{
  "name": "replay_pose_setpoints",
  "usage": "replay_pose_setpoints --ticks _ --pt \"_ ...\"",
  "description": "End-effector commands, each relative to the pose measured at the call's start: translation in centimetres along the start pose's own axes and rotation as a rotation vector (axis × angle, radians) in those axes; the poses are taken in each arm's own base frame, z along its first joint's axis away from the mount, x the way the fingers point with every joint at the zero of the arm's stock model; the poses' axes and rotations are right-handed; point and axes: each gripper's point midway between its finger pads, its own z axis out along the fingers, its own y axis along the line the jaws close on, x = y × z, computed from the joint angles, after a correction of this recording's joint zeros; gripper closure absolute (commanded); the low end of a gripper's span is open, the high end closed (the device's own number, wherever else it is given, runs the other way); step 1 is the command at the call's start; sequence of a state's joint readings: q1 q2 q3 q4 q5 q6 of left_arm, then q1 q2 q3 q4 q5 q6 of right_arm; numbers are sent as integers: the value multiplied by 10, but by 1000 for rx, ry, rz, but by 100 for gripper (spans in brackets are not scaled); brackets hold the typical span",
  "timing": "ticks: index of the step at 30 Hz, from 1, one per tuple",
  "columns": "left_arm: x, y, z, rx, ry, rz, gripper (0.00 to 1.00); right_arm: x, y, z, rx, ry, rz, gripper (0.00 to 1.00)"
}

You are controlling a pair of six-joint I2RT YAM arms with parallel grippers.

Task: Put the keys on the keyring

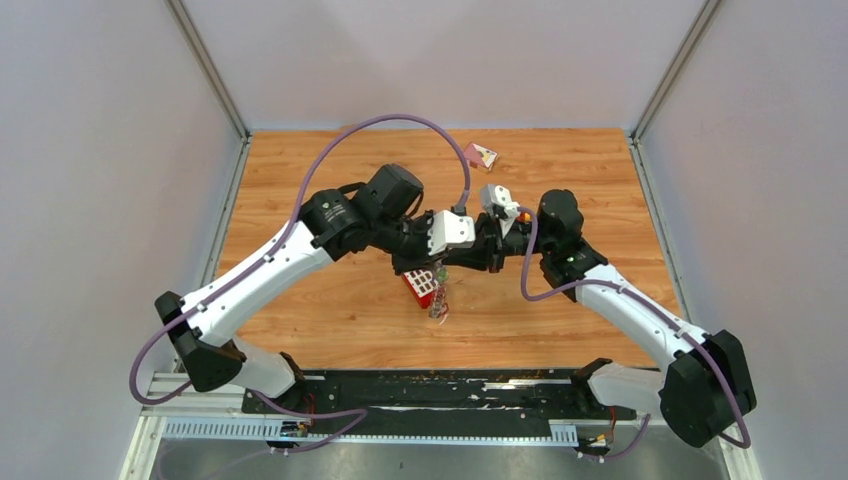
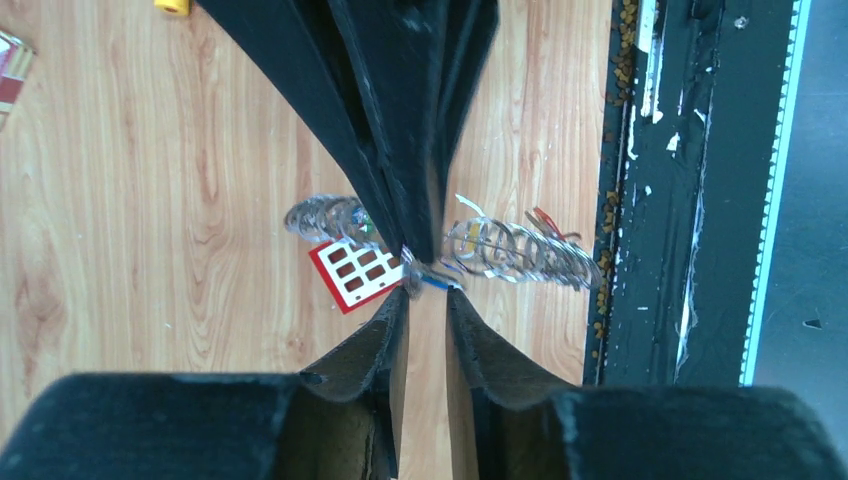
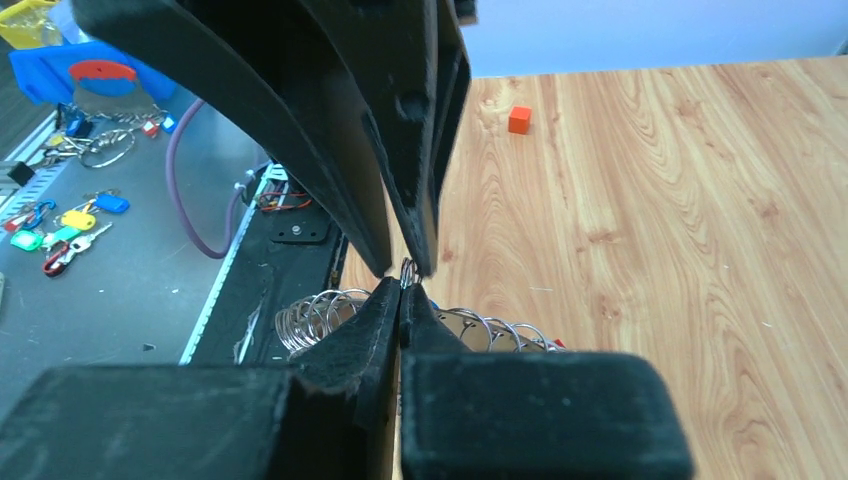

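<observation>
Between the tips of the left tool (image 2: 428, 288), whose fingers are drawn in to a narrow slot with bare wood showing through the gap further back, sits a small blue-tinged piece that I take for one of the keys (image 2: 437, 283). It looks like a light pinch, though the contact is too small to confirm. Nose to nose against it is the right tool (image 3: 403, 292), fingers pressed flat together on a little wire loop that I judge to be part of the keyring (image 2: 520, 250). Meeting tip to tip like this probably lets one tool steady the loop while the other feeds the key onto it. Holding both up off the tabletop (image 2: 150, 250) lets the ring hang free. The keyring's grey coils droop to either side of the joined tips and just beyond them. Red and green flecks sit among the loops; whether those are keys already threaded I cannot tell. Below the tips, the red brick (image 2: 355, 272) lies with its gridded face up, its edge overlapped by the coils, touching or not I cannot say. Well beyond the right tool, an orange cube (image 3: 518, 119) sits alone on the wood.
</observation>
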State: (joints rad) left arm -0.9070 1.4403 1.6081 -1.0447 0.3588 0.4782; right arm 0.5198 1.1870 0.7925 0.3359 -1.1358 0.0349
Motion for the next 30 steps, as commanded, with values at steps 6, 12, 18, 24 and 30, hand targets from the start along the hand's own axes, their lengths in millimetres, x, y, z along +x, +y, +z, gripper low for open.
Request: replay_pose_setpoints --ticks 6,12,18,24,30 --pt "-17 4 -37 -67 -216 125 66 -42 11 -16 -50 -51 -164 100" --pt "-39 -1 -42 -79 -387 225 65 -45 25 -19 -125 -39 -207 100" --pt "-45 -8 -28 -35 -490 253 65 -49 31 -21 -145 -43 -218 100" --pt "-39 -9 -14 -2 -522 246 65 -48 33 -21 -155 -41 -215 100" --pt "-37 -11 -5 25 -540 234 65 -45 32 -21 -153 -39 -208 100"
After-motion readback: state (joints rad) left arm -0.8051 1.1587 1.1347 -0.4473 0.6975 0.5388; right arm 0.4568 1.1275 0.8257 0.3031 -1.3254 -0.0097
